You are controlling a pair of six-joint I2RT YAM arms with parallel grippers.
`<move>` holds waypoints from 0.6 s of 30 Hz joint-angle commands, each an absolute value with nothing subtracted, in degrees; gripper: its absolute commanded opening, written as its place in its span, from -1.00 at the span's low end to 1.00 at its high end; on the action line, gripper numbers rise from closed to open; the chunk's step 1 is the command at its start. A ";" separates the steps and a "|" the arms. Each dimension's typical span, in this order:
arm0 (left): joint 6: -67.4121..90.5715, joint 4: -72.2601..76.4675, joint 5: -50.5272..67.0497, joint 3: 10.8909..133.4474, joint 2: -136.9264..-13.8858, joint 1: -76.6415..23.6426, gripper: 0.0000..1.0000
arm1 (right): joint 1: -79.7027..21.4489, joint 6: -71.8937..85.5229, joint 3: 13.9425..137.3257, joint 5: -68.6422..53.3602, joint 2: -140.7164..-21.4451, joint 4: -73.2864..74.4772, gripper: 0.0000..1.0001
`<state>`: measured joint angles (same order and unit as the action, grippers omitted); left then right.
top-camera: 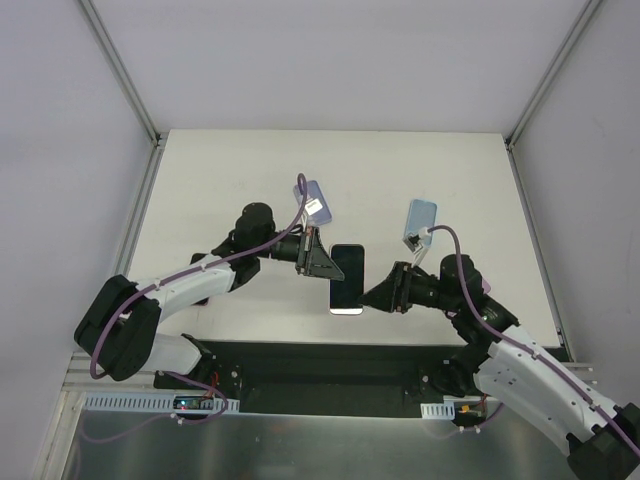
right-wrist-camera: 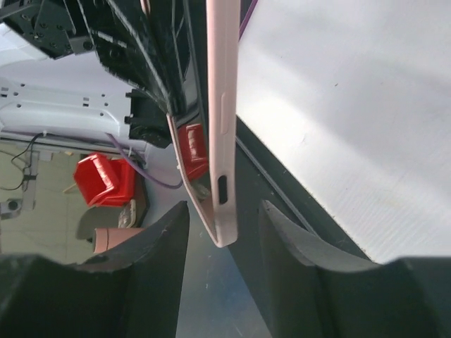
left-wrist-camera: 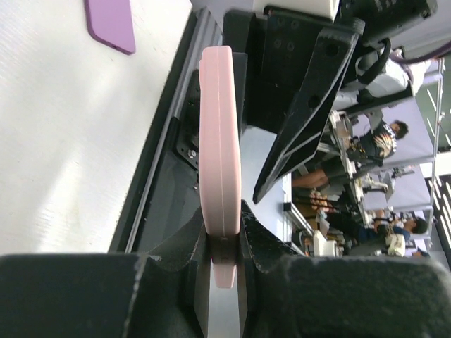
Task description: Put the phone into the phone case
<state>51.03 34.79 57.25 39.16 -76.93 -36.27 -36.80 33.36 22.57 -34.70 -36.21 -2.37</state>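
Observation:
A phone with a dark screen hangs above the table's near part, sitting in a pale pink phone case whose rim shows at its near end. My left gripper is shut on the case's left side. In the left wrist view the pink case stands edge-on, pinched between the jaws of the left gripper. My right gripper is at the phone's right side. In the right wrist view the case's corner, with a port cut-out, lies between the open jaws of the right gripper, touching neither.
The white table is walled by white panels on three sides. A black strip runs along its near edge, just below the phone. A purple piece shows at the top left of the left wrist view.

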 commanded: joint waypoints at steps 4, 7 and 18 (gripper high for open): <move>51.59 40.96 68.37 38.23 -75.06 -36.03 -1.00 | -36.74 26.11 29.18 -28.74 -33.22 4.66 0.32; 51.59 41.13 69.96 38.32 -74.45 -36.82 -1.00 | -36.74 25.40 31.46 -29.18 -34.88 5.18 0.38; 51.77 41.13 73.21 39.37 -75.94 -38.41 -1.00 | -36.74 24.17 38.32 -31.20 -38.50 5.80 0.17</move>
<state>51.59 36.14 69.52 37.87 -76.90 -37.58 -36.77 25.65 34.26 -30.35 -39.22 5.96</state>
